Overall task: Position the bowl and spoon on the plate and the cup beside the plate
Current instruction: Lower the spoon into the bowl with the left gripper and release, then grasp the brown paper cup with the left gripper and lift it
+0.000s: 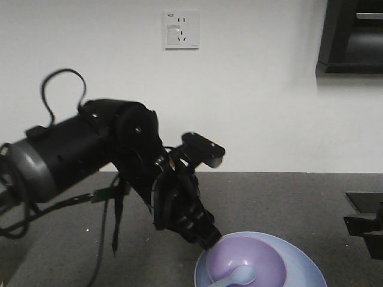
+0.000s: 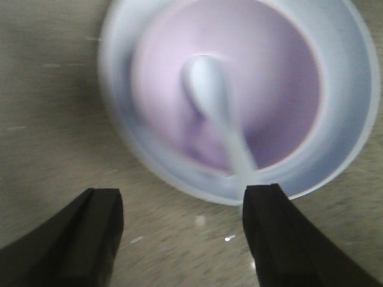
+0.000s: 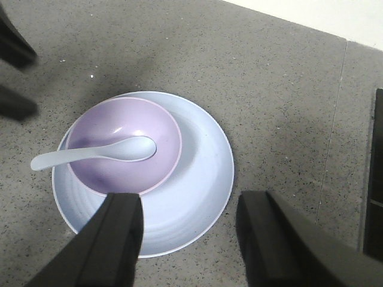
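At the left, the left gripper [image 1: 207,234] hangs low over the counter [image 1: 287,197], its tip just at the near edge of the bowl [image 1: 254,257]; in its own wrist view the two fingers [image 2: 90,233] stand wide apart and nothing is between them, so it holds nothing. Whether a finger touches the rim I cannot tell, because that view is blurred. In the middle, the plate [image 3: 197,179] lies flat on the counter; the bowl sits upright inside it, pushed toward one side and not in the centre. The spoon [image 3: 102,152] lies in the bowl with the scoop on the bottom and the handle leaning out over the rim, above the plate. At the right, the right gripper [image 3: 190,239] hovers beside the plate, apart from it; its jaws are also spread and empty. The cup is in none of the views, so I cannot say where it stands. I judge that the bowl and spoon part is finished, and the step in hand is only the left arm clearing away from the bowl. The next move calls for lifting this arm straight off, without catching the spoon handle; then one arm must find the cup, grip it by the wall, and set it upright on the bare counter just beside the plate, not on its rim.
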